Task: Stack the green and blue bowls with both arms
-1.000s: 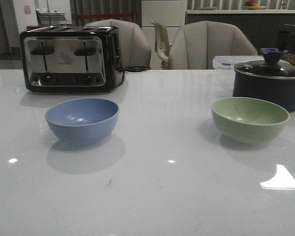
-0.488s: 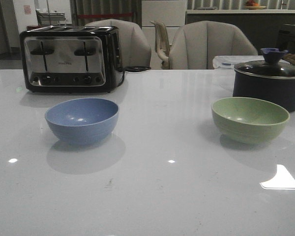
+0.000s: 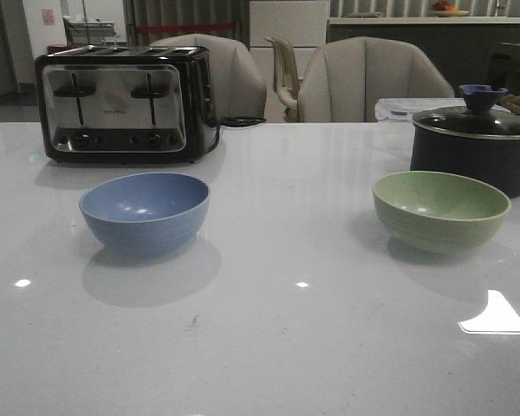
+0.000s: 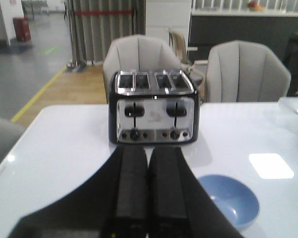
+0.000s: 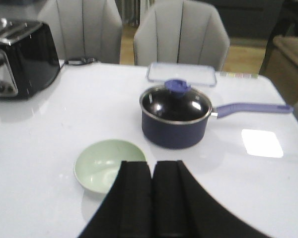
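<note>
Blue bowl (image 4: 228, 201) beside closed left pincer (image 4: 148, 158), green bowl (image 5: 109, 165) by closed right pincer (image 5: 152, 173)

Neither arm appeared in the front view. The navy pot (image 3: 477, 147) near the tabletop's (image 3: 286, 329) far right edge was cut off by the frame. In the wrist views the left gripper (image 4: 148, 163) and right gripper (image 5: 153, 171) were blurred, the latter covering part of the green bowl (image 5: 102, 163).
</note>
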### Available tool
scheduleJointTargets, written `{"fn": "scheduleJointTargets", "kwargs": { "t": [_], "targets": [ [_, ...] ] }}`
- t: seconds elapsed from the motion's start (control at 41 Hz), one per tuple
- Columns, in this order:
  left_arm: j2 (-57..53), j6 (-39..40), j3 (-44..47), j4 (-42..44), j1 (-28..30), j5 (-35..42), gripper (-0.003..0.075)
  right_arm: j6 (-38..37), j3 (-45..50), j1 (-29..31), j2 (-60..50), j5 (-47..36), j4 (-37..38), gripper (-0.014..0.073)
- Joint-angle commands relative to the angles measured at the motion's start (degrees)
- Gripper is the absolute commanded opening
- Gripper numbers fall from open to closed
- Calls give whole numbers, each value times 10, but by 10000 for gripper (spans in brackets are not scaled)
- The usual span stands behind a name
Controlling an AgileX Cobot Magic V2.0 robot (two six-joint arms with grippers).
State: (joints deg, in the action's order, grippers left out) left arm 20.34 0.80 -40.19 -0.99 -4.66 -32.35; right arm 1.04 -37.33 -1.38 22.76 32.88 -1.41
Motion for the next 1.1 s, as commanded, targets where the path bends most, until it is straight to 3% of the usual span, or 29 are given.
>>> {"fn": "scheduleJointTargets", "kwargs": {
  "t": [0.0,0.512,0.61,0.732,0.805,1.073],
  "targets": [
    [36,6,-8,-6,-1,22,101,3,-20,4,46,-18,0,34],
    [114,6,17,-9,-1,1,101,3,-15,4,164,11,0,50],
    [117,6,17,-9,-1,1,101,3,-15,4,183,8,0,175],
    [117,6,17,-9,-1,1,101,3,-15,4,210,-15,0,442],
    [117,6,17,-9,-1,1,101,3,-17,4,233,-29,0,537],
    [117,6,17,-9,-1,3,101,3,-89,4,378,-19,-35,559]
  ]
}}
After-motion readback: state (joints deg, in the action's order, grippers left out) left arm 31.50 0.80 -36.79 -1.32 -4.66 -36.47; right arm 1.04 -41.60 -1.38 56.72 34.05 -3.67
